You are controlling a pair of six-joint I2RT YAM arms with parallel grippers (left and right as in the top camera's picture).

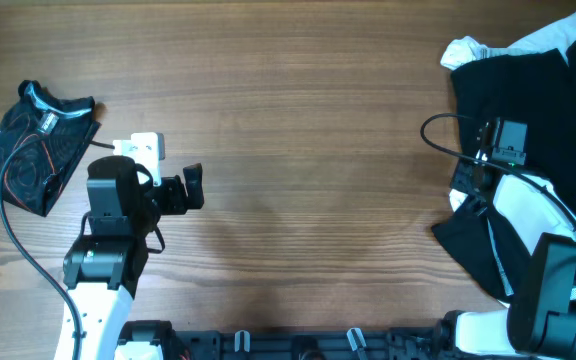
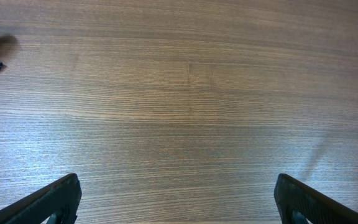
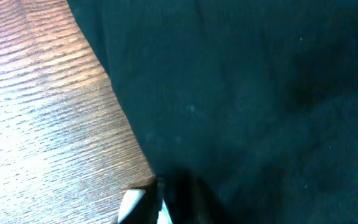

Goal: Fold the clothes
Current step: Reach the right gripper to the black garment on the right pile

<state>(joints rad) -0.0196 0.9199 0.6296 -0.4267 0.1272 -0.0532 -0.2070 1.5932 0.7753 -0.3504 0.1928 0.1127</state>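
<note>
Clothes are seen at both ends of the table (image 1: 298, 90). A large black shirt (image 1: 528, 90) is heaped at the far right, with white cloth (image 1: 468, 48) showing at its far edge. A black top with red lining (image 1: 33, 145) is laid in a compact bundle at the left. The left fingers (image 2: 48, 202) are spread wide over bare wood, with nothing held. The right fingers (image 3: 132, 202) are set low at the shirt's left edge; whether they are closed on it cannot be told.

no readable text, labels or numbers, views perhaps too coarse
</note>
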